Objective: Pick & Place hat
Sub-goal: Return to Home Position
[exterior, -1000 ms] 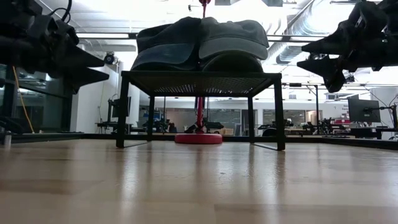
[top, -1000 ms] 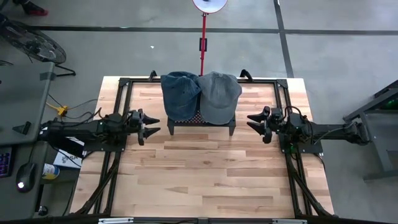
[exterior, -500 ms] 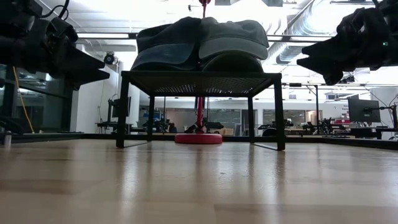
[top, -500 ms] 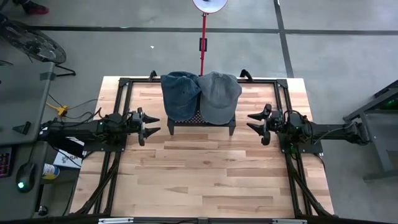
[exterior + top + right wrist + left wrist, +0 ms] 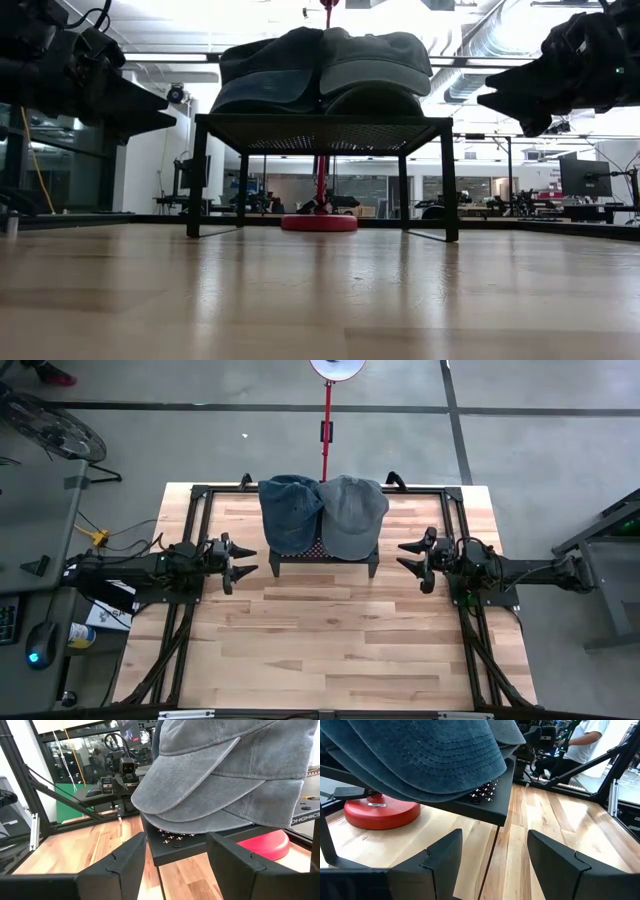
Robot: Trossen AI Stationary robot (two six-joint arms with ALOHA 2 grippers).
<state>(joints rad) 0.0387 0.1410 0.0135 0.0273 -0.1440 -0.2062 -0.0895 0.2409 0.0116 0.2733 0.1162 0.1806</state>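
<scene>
Seeing right gripper turned slightly and now parked at 3 o'clock, left gripper at 9, both spread and empty, with blue denim cap stack and grey fabric cap stack on black mesh stand at 12, I'd call stacking done.

Even overhead light brightens the table; its wood shows a faint sheen (low view). Ceiling glare behind the left tool and right tool silhouettes both.
</scene>
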